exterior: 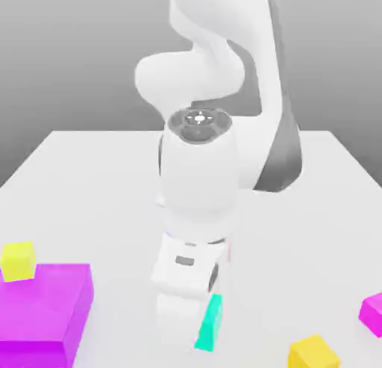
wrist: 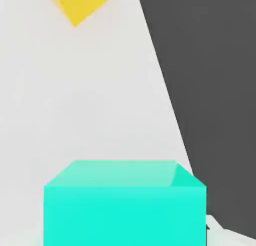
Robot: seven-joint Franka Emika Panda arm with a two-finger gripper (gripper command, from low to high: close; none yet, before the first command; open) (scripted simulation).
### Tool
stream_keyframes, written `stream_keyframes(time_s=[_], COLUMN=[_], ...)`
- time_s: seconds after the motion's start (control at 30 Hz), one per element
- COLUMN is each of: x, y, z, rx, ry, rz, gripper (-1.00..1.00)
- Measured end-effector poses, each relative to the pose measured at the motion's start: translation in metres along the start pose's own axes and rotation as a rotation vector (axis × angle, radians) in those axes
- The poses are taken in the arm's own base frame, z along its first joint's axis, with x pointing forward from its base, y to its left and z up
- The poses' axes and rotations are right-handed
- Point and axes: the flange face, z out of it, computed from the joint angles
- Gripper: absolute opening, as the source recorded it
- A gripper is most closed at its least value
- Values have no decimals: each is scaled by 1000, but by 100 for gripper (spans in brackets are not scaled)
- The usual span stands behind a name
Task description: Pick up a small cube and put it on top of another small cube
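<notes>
The small teal cube (exterior: pixel 210 323) is near the table's front edge, partly hidden behind my gripper (exterior: pixel 186 314), which hangs low right over it. In the hand view the teal cube (wrist: pixel 125 205) fills the near part of the picture, very close to the camera. I cannot tell whether it rests on the table or is lifted. A small yellow cube (exterior: pixel 313 353) lies to the exterior view's right of it, and a yellow cube (wrist: pixel 80 3) also shows in the hand view.
A big magenta block (exterior: pixel 45 314) stands at the exterior view's left with a small yellow cube (exterior: pixel 19 260) on top. A small magenta cube (exterior: pixel 371 313) sits at the right edge. The table's edge (wrist: pixel 167 90) runs close by.
</notes>
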Motion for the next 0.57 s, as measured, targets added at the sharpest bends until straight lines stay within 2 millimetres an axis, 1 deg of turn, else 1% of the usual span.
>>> stream_keyframes(time_s=[0.07, 0.1, 0.13, 0.2, 0.23, 0.4, 0.43, 0.47, 0.5, 0.57], x=[27, 39, 45, 50, 50, 50, 50, 51, 51, 51], y=[-42, -63, -73, -81, -83, -83, -83, -84, -84, -84], z=[-10, -8, 0, 26, 38, 38, 44, 39, 29, 2], rx=[-3, -5, -6, -7, -7, -7, -7, -8, -8, -8], ry=[-1, -1, -1, -1, -2, -2, -1, 0, 0, 1], rz=[-55, -82, -96, -106, -107, -107, -108, -108, -109, -109], gripper=[-100, -100, -100, -100, 100, 100, 100, 100, 100, 100])
